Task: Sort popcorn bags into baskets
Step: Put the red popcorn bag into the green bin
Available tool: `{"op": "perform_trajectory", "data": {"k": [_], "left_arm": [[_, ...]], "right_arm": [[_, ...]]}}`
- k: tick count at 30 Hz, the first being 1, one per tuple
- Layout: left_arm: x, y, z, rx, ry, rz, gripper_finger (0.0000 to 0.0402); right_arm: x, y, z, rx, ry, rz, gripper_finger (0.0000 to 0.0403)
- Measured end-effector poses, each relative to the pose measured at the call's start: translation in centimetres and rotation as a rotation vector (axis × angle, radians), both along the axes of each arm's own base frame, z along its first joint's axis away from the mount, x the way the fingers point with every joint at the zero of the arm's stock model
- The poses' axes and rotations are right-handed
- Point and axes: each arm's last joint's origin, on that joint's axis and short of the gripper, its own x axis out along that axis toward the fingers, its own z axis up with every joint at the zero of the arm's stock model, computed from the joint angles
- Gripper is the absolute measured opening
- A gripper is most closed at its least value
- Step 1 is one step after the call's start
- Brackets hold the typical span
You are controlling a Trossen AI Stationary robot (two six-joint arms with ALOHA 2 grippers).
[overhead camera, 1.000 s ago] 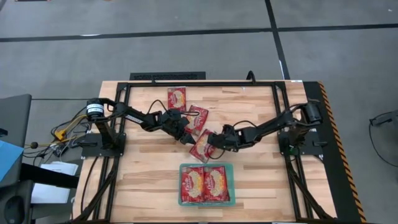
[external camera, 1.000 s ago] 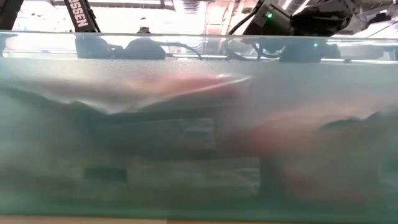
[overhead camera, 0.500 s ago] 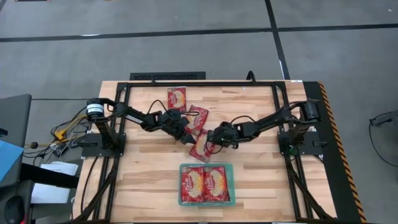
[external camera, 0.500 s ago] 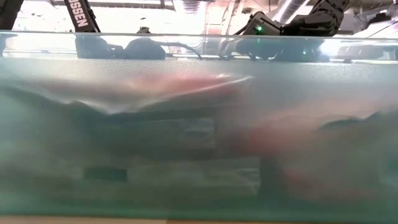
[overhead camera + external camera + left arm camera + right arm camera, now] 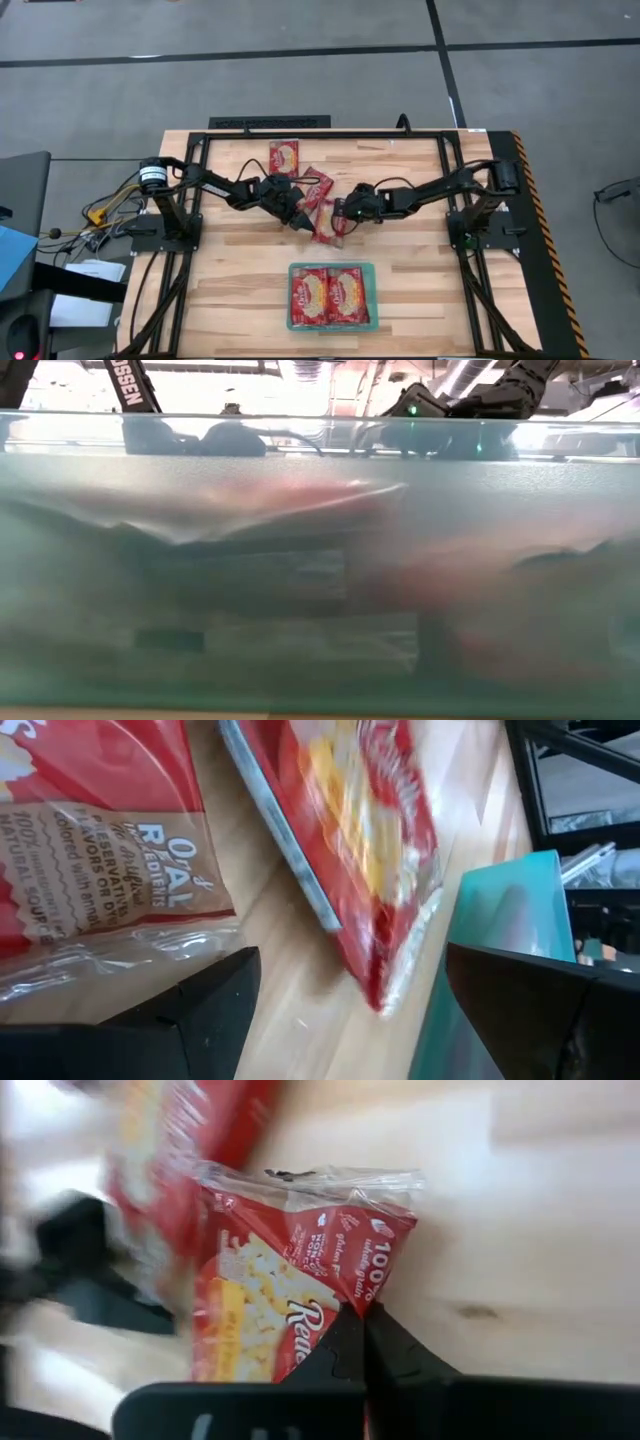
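Note:
Three red popcorn bags are outside the basket. One (image 5: 284, 156) lies flat at the far side and one (image 5: 318, 187) lies flat mid-table. The third (image 5: 326, 224) is in my right gripper (image 5: 339, 213), which is shut on it. My left gripper (image 5: 298, 220) is open and empty just left of that bag, with the mid-table bag's clear crimped end (image 5: 110, 955) beside one finger. The teal basket (image 5: 290, 297) at the near side holds two bags lying flat side by side. Its wall (image 5: 320, 560) fills the low view. My right gripper pinches the bag between its two shut fingers (image 5: 352, 1342), on the printed face (image 5: 300, 1315) well back from the clear crimped end (image 5: 310, 1180). The fingers come from the table's right, slanting down. The bag is held tilted; whether its low end (image 5: 385, 995) touches the wood, I cannot tell.
Black frame rails (image 5: 200, 190) run along the table's left, right and far sides. Bare wood (image 5: 240, 280) lies left and right of the basket. My two grippers are close together at mid-table.
My right gripper has gone a little toward the table's far side and shut on the bag. The bag, lying nearly flat a second ago, now is tilted and still shows its broad face from above.

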Motion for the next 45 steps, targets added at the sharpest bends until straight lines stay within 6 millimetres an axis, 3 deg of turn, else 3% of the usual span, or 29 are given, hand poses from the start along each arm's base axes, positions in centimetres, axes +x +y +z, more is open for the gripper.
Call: {"op": "perform_trajectory", "data": {"k": [5, 10, 13, 17, 23, 27, 33, 39, 45], "left_arm": [[-0.2, 0.4, 0.0, -0.043, -0.007, -0.030, 0.0304], [-0.4, 0.9, 0.2, -0.090, -0.021, -0.074, 0.0304], [-0.5, 1.1, 0.4, -0.104, -0.033, -0.092, 0.0304], [-0.5, 1.3, 0.5, -0.109, -0.042, -0.093, 0.0304], [-0.5, 1.3, 0.5, -0.108, -0.043, -0.093, 0.0304], [-0.5, 1.3, 0.5, -0.103, -0.044, -0.091, 0.0304], [-0.5, 1.3, 0.5, -0.099, -0.043, -0.090, 0.0304], [-0.6, 1.3, 0.5, -0.096, -0.035, -0.089, 0.0304], [-0.6, 1.3, 0.4, -0.091, -0.033, -0.091, 0.0304]], "right_arm": [[-0.9, -0.5, 3.3, -0.037, -0.062, 0.016, 0.0004], [-2.8, 0.2, 7.5, -0.085, -0.142, 0.031, 0.0003], [-4.0, 2.0, 9.6, -0.072, -0.200, 0.079, 0.0003], [-5.2, 5.9, 11.1, -0.025, -0.278, 0.126, 0.0002], [-6.0, 12.6, 10.0, 0.090, -0.278, 0.155, 0.0002], [-5.4, 15.4, 8.9, 0.143, -0.218, 0.165, 0.0002], [-3.6, 17.1, 8.6, 0.144, -0.091, 0.197, 0.0004], [-3.0, 17.8, 8.1, 0.134, 0.141, 0.254, 0.0007], [-2.0, 18.4, 8.2, 0.149, 0.130, 0.326, 0.0024]]}}
